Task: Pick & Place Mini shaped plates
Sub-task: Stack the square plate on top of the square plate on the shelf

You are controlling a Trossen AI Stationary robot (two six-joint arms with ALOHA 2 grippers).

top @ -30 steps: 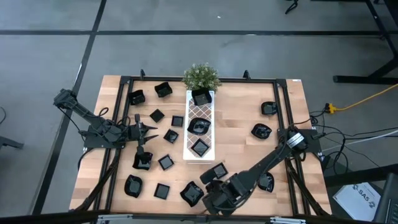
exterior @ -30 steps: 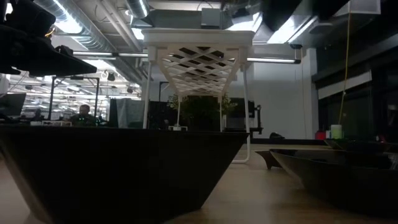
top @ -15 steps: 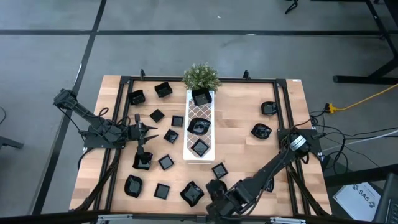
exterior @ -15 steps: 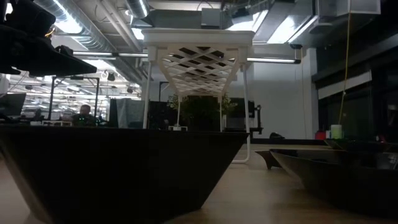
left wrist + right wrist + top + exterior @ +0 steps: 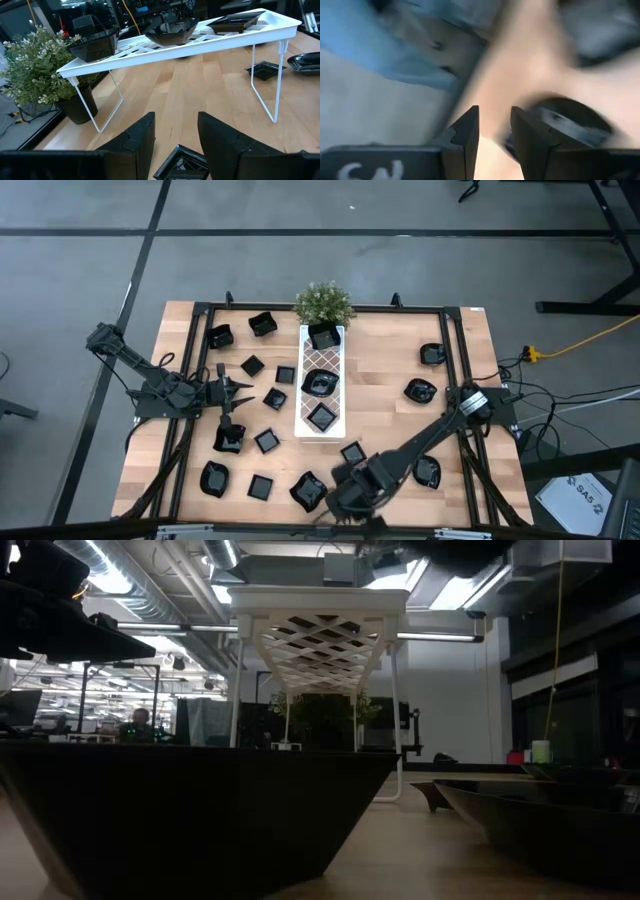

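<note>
Several small glossy black plates lie scattered on the wooden table [image 5: 385, 370]. Three more sit on the white lattice tray [image 5: 325, 358], which stands on thin wire legs [image 5: 112, 100]. My left gripper [image 5: 245, 385] [image 5: 176, 120] hovers open left of the tray, with a small square plate [image 5: 182, 162] on the table just ahead of its fingers. My right gripper [image 5: 332, 492] [image 5: 495, 115] is open at the table's near edge, beside a wavy plate [image 5: 308, 490]. Its blurred wrist view shows a round dark plate [image 5: 565, 120] by its fingers.
A green potted plant [image 5: 323, 303] stands at the tray's far end. A black frame [image 5: 300, 308] runs round the table. Loose plates crowd the left half and near edge; a few lie at the right [image 5: 419, 390]. One plate [image 5: 190, 810] fills the lower left of the low view, with another at the right.
My right arm has swung along the near edge: its gripper ended slightly nearer that edge, beside the plates there. Its wrist view is blurred by motion.
</note>
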